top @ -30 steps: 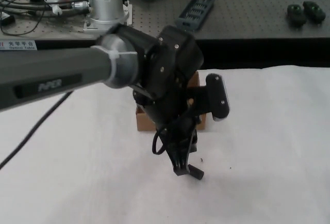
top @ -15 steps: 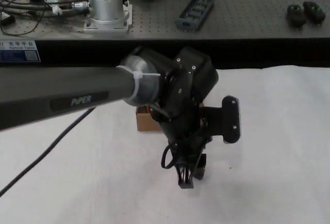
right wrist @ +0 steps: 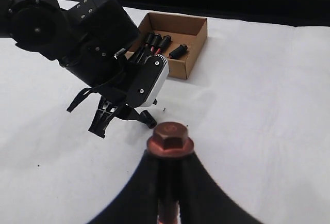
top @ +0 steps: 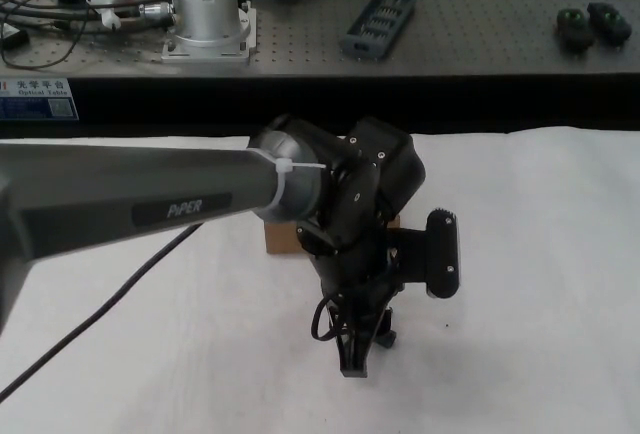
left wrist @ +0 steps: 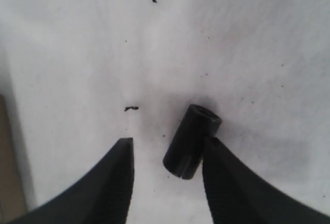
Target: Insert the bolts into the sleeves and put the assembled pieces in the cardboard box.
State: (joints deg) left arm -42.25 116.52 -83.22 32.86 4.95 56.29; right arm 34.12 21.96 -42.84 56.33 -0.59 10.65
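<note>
One black sleeve (left wrist: 193, 140) on the white tabletop (right wrist: 268, 105), between the spread-apart fingers of the left end effector (left wrist: 166, 144), against one finger. One copper-headed bolt (right wrist: 170, 137) clamped in the right end effector (right wrist: 169, 167). Four assembled pieces counted in the one cardboard box (right wrist: 193, 53).

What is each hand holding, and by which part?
The right hand grips a copper bolt by its shank, just under the hex head. The left hand holds nothing; it is open astride a black sleeve on the cloth.
</note>
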